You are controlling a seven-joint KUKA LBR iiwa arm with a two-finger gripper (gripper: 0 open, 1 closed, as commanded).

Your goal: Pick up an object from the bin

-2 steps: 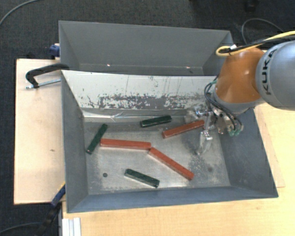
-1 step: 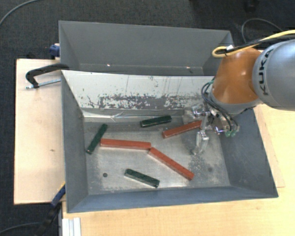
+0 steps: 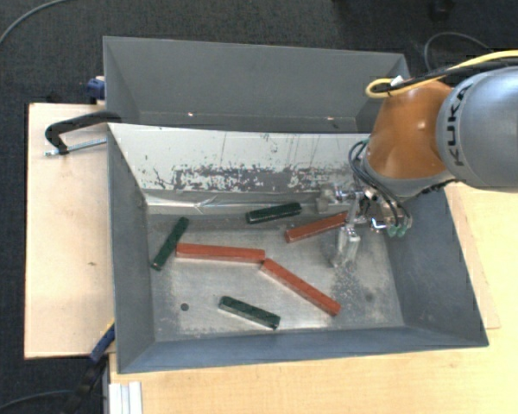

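Note:
My gripper (image 3: 349, 241) hangs low over the right part of the bin floor, just under the orange wrist cover. A short red bar (image 3: 315, 228) lies right beside it on the left, its right end at the gripper's body. I cannot tell whether they touch. A dark green bar (image 3: 274, 213) lies a little further left, near the back wall. A longer red bar (image 3: 300, 286) lies slanted on the floor below and left of the gripper, apart from it.
Another long red bar (image 3: 220, 253) lies across the middle of the floor. A green bar (image 3: 168, 242) lies slanted at the left wall and one more green bar (image 3: 249, 312) near the front wall. The arm comes in over the bin's right rim.

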